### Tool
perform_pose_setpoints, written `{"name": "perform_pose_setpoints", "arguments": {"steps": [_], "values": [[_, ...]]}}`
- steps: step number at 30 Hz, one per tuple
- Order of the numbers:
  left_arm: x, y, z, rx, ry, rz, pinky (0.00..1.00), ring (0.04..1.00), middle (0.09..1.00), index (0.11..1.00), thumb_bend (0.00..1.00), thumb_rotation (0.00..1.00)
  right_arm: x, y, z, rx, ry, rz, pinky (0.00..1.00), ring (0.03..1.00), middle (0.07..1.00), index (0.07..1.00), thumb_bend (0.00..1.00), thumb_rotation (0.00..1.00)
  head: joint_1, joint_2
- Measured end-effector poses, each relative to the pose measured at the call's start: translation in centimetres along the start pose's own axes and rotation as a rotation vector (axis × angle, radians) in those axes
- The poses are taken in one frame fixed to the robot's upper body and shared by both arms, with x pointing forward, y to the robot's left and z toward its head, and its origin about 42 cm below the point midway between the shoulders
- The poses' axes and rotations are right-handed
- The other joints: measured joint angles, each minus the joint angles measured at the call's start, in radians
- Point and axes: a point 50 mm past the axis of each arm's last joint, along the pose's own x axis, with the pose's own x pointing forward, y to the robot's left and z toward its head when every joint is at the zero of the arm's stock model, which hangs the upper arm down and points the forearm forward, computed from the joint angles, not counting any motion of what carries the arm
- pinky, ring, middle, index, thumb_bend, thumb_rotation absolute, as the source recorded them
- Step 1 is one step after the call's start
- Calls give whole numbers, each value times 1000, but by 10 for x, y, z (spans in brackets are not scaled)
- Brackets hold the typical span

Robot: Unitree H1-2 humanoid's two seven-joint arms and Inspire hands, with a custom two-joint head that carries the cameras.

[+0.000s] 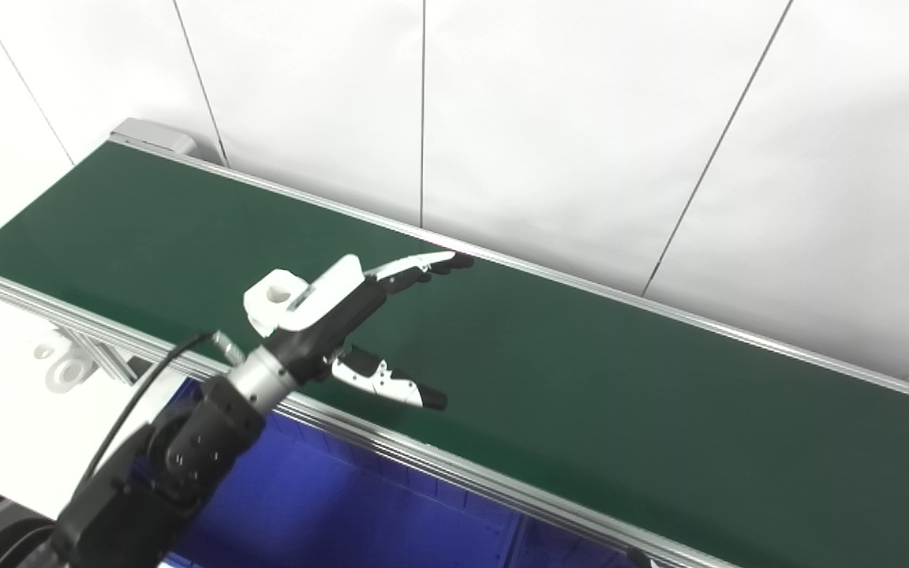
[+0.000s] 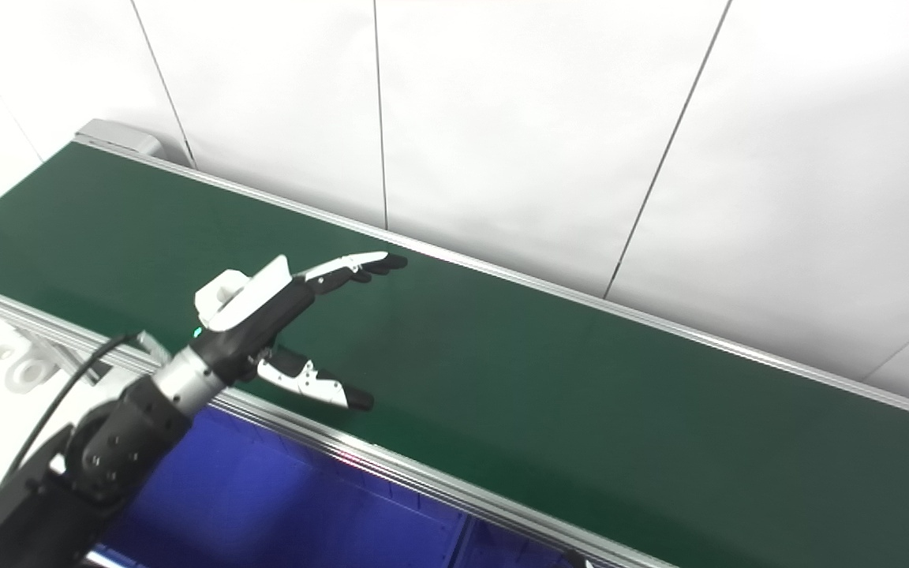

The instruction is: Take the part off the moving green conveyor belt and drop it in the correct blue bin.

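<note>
The green conveyor belt runs from the upper left to the lower right. My left hand hovers over its near half, open, with the fingers stretched toward the far rail and the thumb spread toward the near rail. A white part with a round hole lies on the belt just to the left of the hand, partly hidden behind it; it also shows in the right eye view. The hand holds nothing. My right hand is out of view.
A blue bin sits below the belt's near rail, with a divider toward the right. Two white ring-shaped pieces lie on the white surface at the left. A white panelled wall stands behind the belt.
</note>
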Motion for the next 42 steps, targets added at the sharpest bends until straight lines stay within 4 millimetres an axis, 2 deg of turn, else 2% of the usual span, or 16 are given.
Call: {"name": "perform_pose_setpoints", "arguments": {"steps": [6,7,12,14,17,21,26,32,36,40,42], "values": [[5,22,-23,100,115,-55,763,866,907,876,681,226,3,1,2,-6,-15,-2,677,748,777,859,637,396,2,0],[5,23,-26,112,128,-59,797,881,910,878,706,196,3,1,2,-5,-15,-2,656,742,775,858,640,399,2,0],[8,32,-39,198,201,-123,885,911,922,898,742,188,4,-1,1,-3,-16,2,600,727,780,860,625,407,5,0],[8,37,-48,247,233,-152,905,917,926,907,761,180,4,-1,1,-2,-17,1,638,729,779,860,622,405,5,0],[10,43,-58,286,266,-172,913,922,929,908,789,134,4,0,1,1,-17,1,620,718,780,861,622,421,5,-3],[11,43,-67,303,301,-197,936,939,941,915,813,98,5,1,2,0,-21,1,590,700,772,861,627,437,5,-3],[8,43,-90,340,387,-246,959,950,944,906,882,64,5,1,1,0,-21,-6,627,723,766,857,607,404,5,-6],[10,36,-102,371,398,-283,994,964,948,900,909,56,5,1,1,-7,-26,-4,630,718,760,863,612,429,6,-5],[12,28,-113,391,410,-311,969,954,943,886,920,7,6,0,1,-8,-29,-2,667,726,763,866,602,410,6,-6],[12,21,-115,415,401,-324,927,913,914,868,850,0,6,-1,1,-8,-29,-6,729,736,759,866,596,399,8,-3],[11,18,-119,405,396,-304,715,779,798,790,769,0,6,-1,1,-5,-28,-8,706,733,763,868,610,406,8,-2]]}}
